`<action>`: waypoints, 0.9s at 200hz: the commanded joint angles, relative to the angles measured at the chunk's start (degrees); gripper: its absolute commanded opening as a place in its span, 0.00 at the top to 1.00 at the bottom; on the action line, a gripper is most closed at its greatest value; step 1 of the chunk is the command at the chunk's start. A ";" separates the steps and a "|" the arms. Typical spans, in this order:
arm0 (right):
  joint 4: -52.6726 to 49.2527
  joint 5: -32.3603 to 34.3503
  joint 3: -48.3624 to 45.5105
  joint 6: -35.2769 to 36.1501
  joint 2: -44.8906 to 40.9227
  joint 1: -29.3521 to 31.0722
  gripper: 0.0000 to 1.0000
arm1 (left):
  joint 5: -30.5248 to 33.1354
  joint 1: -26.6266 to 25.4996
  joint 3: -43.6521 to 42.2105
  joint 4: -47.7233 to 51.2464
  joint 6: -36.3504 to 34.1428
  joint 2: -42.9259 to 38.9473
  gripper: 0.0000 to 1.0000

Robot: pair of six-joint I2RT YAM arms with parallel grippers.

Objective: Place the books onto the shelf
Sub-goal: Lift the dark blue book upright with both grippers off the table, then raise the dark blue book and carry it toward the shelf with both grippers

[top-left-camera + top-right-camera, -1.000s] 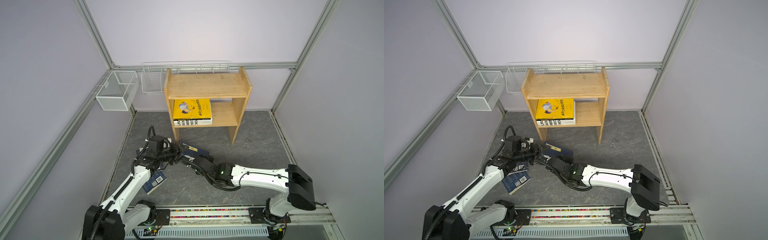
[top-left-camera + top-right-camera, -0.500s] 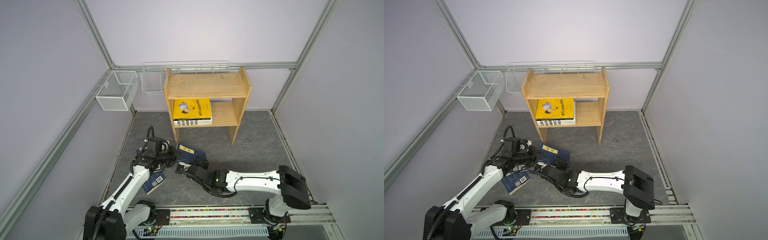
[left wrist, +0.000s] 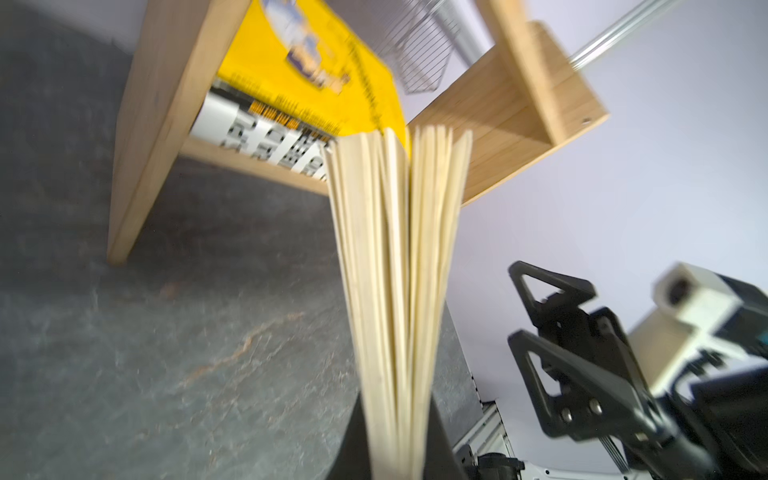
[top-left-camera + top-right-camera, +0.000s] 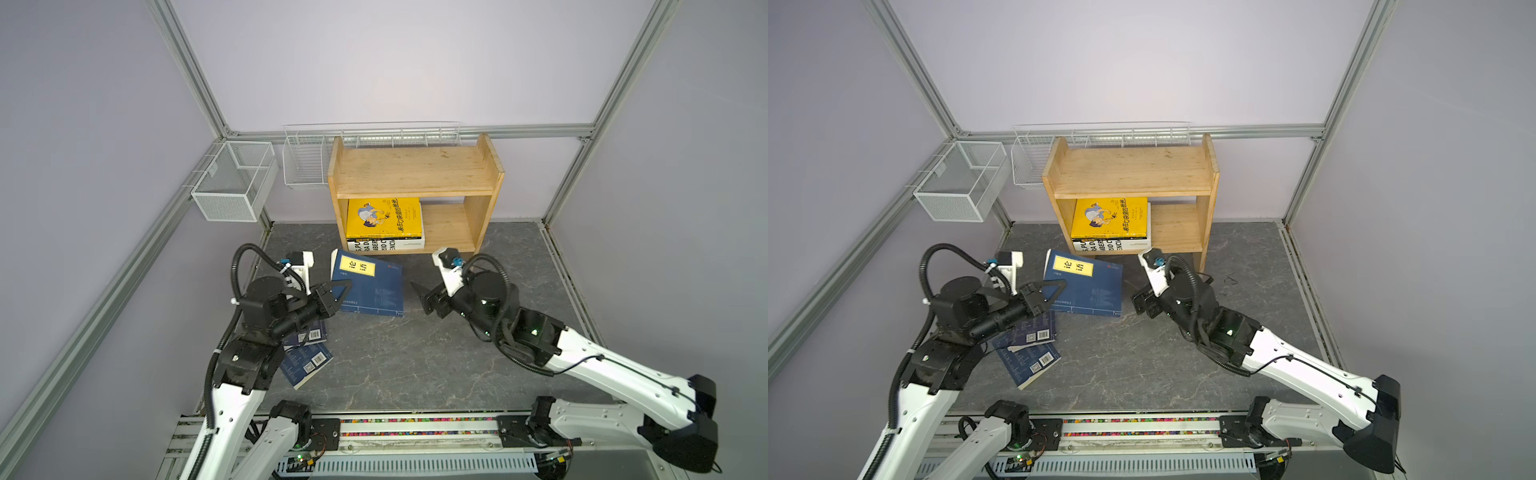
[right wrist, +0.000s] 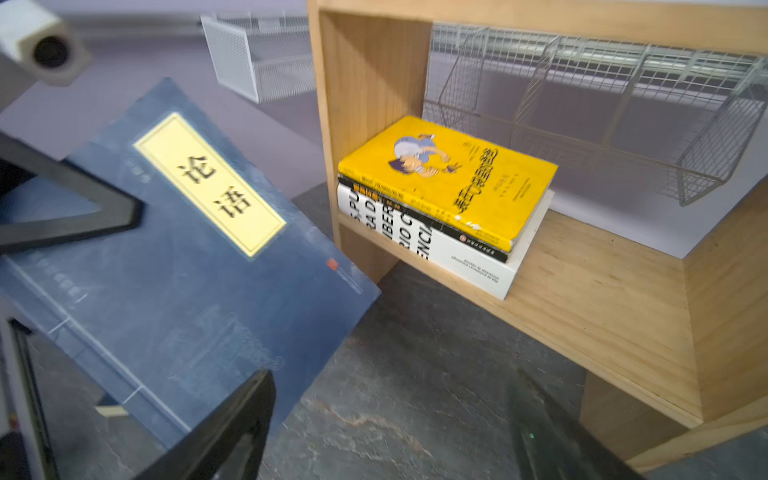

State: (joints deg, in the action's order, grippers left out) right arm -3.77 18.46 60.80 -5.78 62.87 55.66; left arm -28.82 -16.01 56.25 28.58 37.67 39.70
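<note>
A navy book with a yellow label (image 4: 370, 286) (image 4: 1088, 286) hangs tilted in front of the pine shelf (image 4: 415, 174) (image 4: 1133, 170). My left gripper (image 4: 338, 293) (image 4: 1054, 293) is shut on its left edge. In the left wrist view its cream page edges (image 3: 399, 291) run up from between the jaws. My right gripper (image 4: 422, 297) (image 5: 390, 415) stands open just right of the book, apart from it. The lower tier holds a yellow book (image 4: 384, 216) (image 5: 449, 178) stacked on a black one and a white one (image 5: 457, 257). Two more navy books (image 4: 307, 365) (image 4: 1027, 336) lie under my left arm.
White wire baskets (image 4: 232, 187) (image 4: 305, 166) hang on the left wall and the back wall beside the shelf. The shelf's top tier (image 4: 1133, 166) and the right half of the lower tier (image 4: 446, 226) are bare wood. Grey stone-patterned floor (image 4: 415, 357) spreads between the arms.
My left gripper closed on the navy book's left edge. My right gripper let go of the book, opened and drew back to the right.
</note>
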 commanded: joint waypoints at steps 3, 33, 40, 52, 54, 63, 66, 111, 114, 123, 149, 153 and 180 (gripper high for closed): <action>4.31 -15.68 -0.55 -14.34 -1.17 -5.64 0.11 | 0.55 0.34 4.61 -7.56 -4.29 -1.91 1.00; 11.63 -34.23 0.64 -27.77 1.39 -12.35 0.11 | -1.01 0.34 8.41 -19.32 -3.88 -0.81 1.00; 14.56 -38.12 0.40 -31.43 2.61 -13.35 0.11 | -1.50 0.31 9.01 -21.62 -3.75 -0.16 1.00; 20.20 -43.43 0.05 -36.57 4.99 -14.44 0.11 | -2.55 0.29 9.62 -25.49 -2.73 1.17 1.00; 21.30 -44.10 -0.03 -37.22 5.38 -14.55 0.11 | -2.73 0.30 9.66 -26.22 -2.46 1.41 1.00; 25.47 -46.00 -0.36 -40.01 6.95 -14.71 0.11 | -4.21 0.28 9.76 -29.00 -1.16 2.57 1.00; 26.90 -46.59 -0.53 -40.64 7.41 -14.71 0.11 | -4.69 0.34 9.68 -29.94 -0.56 2.91 1.00; 41.19 -50.30 -2.38 -46.88 9.67 -14.91 0.09 | -5.87 0.37 9.48 -35.49 1.74 6.31 1.00; 41.32 -50.35 -2.55 -46.81 9.50 -14.91 0.09 | -5.63 0.29 9.56 -35.33 1.62 6.31 1.00; 41.52 -50.51 -3.10 -46.03 8.61 -14.98 0.08 | -5.37 0.29 10.11 -34.75 1.07 6.49 1.00; 39.02 -50.67 -4.71 -43.36 4.73 -15.74 0.09 | -4.61 0.32 14.08 -29.50 -2.40 7.01 1.00; 38.76 -50.86 -4.87 -43.00 4.20 -15.76 0.10 | -4.39 0.34 14.73 -28.65 -3.05 7.25 1.00; 38.67 -53.49 -4.90 -41.36 2.13 -15.94 0.11 | -4.19 0.36 17.46 -25.52 -4.83 8.74 1.00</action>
State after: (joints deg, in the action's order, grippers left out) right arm 31.18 -31.33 56.42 -48.60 68.16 40.14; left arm -33.58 -16.01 70.32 1.69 35.99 47.79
